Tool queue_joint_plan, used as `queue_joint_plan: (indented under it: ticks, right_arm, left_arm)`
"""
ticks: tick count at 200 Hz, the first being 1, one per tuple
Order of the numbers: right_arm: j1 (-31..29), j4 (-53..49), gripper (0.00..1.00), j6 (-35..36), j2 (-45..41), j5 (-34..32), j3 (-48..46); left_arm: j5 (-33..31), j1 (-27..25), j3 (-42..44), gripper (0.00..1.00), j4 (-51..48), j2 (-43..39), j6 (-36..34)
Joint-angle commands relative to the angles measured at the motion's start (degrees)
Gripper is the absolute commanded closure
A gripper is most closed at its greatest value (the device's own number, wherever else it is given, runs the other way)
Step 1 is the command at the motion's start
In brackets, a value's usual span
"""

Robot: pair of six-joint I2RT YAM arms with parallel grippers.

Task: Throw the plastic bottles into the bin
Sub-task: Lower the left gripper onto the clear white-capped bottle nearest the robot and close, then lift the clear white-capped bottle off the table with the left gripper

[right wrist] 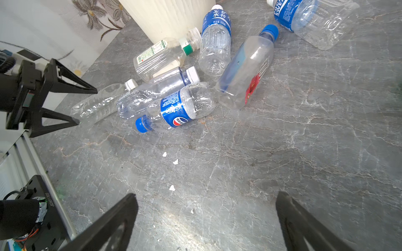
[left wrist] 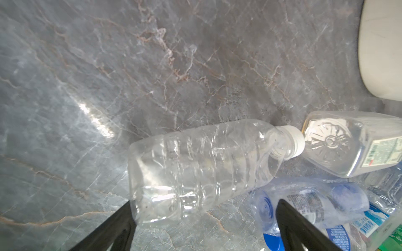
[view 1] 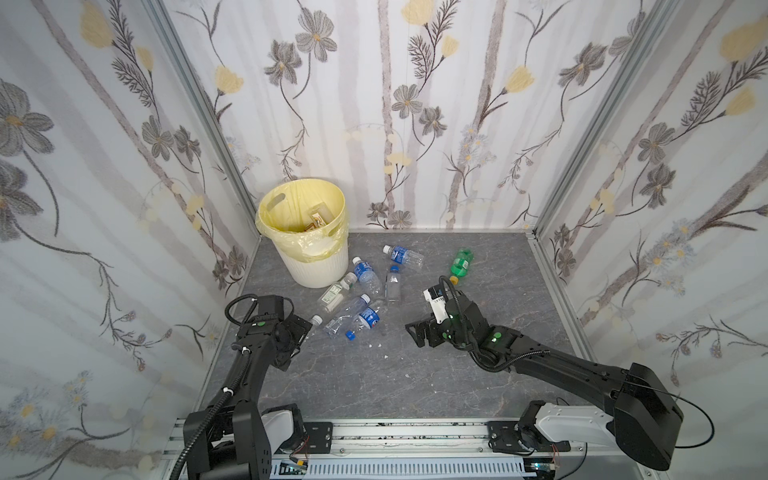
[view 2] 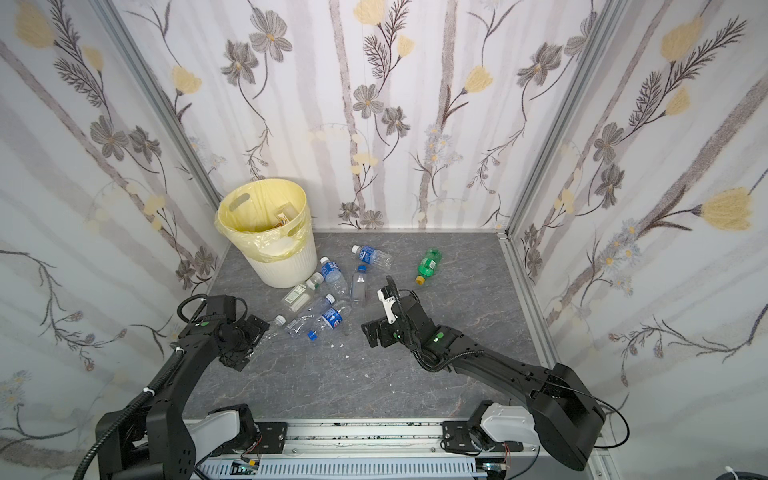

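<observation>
Left wrist view puts the left gripper (left wrist: 205,203), jaws spread wide, at the base of a crumpled clear bottle (left wrist: 195,169) on the worktop (left wrist: 108,76) near the bin (left wrist: 380,54), and that slick shell could squirt free when squeezed, while the right gripper (right wrist: 206,194) hangs open, empty.
</observation>
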State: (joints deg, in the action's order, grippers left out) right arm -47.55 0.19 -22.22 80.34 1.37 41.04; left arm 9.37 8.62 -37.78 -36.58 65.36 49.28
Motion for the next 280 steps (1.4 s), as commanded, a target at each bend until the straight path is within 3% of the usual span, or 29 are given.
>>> queue_joint_plan:
  ticks: [1,78,109,143,175,217,280]
  right_arm:
    - [0.1,2.1,0.0,-0.4,0.3,0.9,0.3]
    - [0.0,1.1,0.0,-1.1,1.0,1.5,1.4]
    - [0.0,0.8,0.0,-1.1,1.7,1.8,1.7]
    - [0.0,0.0,0.0,-1.1,2.6,2.6,4.5]
    - [0.0,-1.5,0.0,-0.3,3.0,3.2,5.6]
    - [0.0,-2.8,0.0,0.2,2.7,4.6,7.3]
    - [-1.8,-0.3,0.0,-0.7,5.6,7.5,10.6]
  left_arm:
    - [0.6,0.1,-2.2,0.0,2.6,0.5,-4.0]
    - [2.1,-0.7,-4.0,0.0,2.0,0.2,-8.6]
    - [-0.8,-1.6,-10.3,0.0,-1.2,1.3,-15.4]
    - [-7.3,-6.2,-18.4,0.0,-6.1,8.2,-26.3]
    - [-14.7,-9.3,-19.9,0.0,-7.7,11.2,-33.8]
    - [-16.7,-10.1,-20.1,0.0,-7.2,14.1,-34.1]
    - [-21.4,-15.6,-19.8,0.0,-8.1,19.5,-32.9]
